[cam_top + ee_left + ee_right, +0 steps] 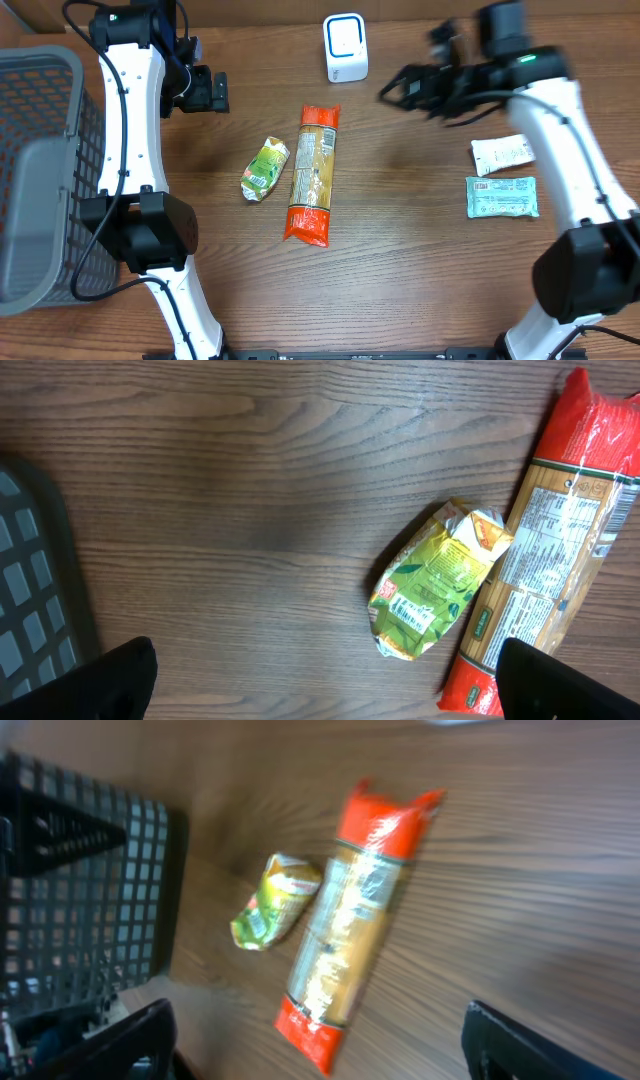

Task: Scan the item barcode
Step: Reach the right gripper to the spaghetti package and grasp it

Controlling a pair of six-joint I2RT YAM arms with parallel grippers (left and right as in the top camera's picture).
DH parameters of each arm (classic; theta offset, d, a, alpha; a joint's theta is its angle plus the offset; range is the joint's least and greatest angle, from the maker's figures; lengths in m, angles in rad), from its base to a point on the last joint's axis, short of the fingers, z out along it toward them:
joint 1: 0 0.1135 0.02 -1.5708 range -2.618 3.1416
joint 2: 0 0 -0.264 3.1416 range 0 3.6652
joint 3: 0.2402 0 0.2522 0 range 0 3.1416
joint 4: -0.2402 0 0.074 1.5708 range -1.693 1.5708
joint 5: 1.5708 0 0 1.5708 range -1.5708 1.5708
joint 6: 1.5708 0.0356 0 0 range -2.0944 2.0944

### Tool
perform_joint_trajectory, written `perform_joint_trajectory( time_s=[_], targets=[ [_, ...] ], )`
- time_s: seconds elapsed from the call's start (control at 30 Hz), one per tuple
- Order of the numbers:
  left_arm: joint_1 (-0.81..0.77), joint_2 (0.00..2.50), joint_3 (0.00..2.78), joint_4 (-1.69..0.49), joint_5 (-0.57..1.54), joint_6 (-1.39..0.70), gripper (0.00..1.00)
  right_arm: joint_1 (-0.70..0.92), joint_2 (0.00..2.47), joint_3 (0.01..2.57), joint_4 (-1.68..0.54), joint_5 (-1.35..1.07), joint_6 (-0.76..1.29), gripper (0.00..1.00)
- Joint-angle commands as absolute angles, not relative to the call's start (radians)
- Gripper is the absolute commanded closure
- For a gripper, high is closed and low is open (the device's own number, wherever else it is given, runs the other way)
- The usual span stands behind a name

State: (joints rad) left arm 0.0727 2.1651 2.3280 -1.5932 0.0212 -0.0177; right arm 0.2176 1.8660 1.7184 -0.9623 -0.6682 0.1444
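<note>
At 12 o'clock scanner (345, 47) idle; left gripper (216, 92), right gripper (392, 91) spread wide, empty. Pasta pack (313, 175), green pouch (265, 168) lie mid-table, scan pending.

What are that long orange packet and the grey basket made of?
Long orange packet: seemingly thin glossy plastic film, with shiny highlights and contents visible through a clear middle. Grey basket: probably rigid matte plastic, with moulded grid walls.
</note>
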Motion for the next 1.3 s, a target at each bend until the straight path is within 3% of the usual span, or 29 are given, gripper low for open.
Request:
perform_joint_trajectory(
  time_s=[0.0, 0.27, 0.6, 1.0, 1.27],
  targets=[
    [0.071, 2.173, 2.325, -1.592, 0.019, 0.001, 0.01, 0.357, 1.867, 1.638, -0.875, -0.527, 0.315, 0.14],
    [0.071, 2.173, 2.325, -1.592, 0.019, 0.001, 0.01, 0.638, 1.928, 1.531, -0.604, -0.416, 0.451, 0.22],
    [0.071, 2.173, 2.325, -1.592, 0.019, 0.001, 0.00, 0.792, 2.104, 1.531, -0.504, -0.381, 0.529, 0.22],
    [0.071, 2.173, 2.325, -1.592, 0.019, 0.001, 0.00, 0.799, 2.156, 1.531, -0.691, -0.208, 0.554, 0.21],
    [0.071, 2.173, 2.325, -1.592, 0.019, 0.001, 0.01, 0.632, 2.154, 1.585, -0.957, -0.143, 0.546, 0.21]
  ],
)
